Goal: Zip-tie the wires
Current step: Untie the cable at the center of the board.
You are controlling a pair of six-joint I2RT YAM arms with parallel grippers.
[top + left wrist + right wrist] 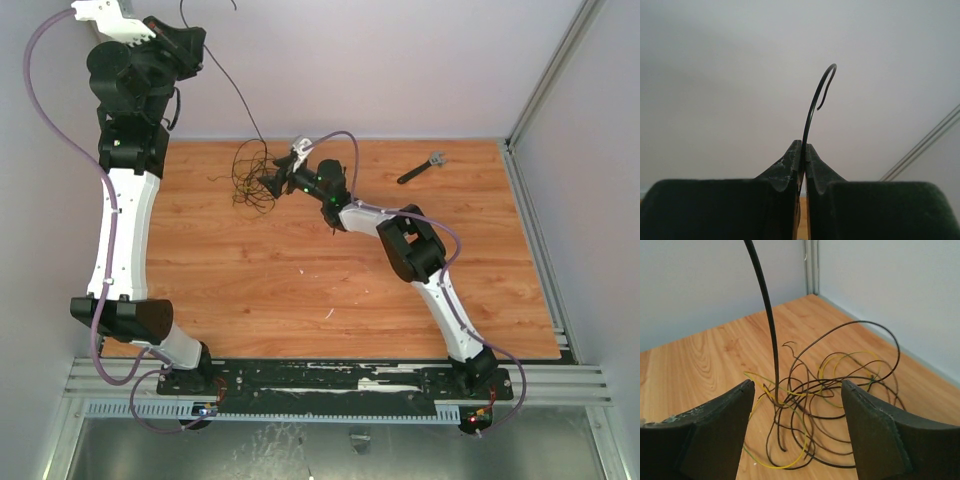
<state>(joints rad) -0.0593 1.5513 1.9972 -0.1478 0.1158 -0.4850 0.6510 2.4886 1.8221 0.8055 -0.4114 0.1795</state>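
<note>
The wires (248, 178) lie in a loose dark tangle, with some yellow strands, at the back of the wooden table; they fill the right wrist view (840, 385). The zip tie (236, 96), a thin black strip, runs from the tangle up to my raised left gripper (197, 47). The left gripper (803, 146) is shut on the zip tie (810, 112), whose hooked end curls past the fingertips. My right gripper (272, 183) is open right beside the tangle. Its jaws (797, 387) straddle the wires without touching them, with the zip tie (768, 320) rising between them.
A dark-handled wrench with a grey head (422, 167) lies at the back right of the table (300, 300). Grey walls stand close behind and to the right. A metal rail (350, 385) holds the arm bases at the near edge.
</note>
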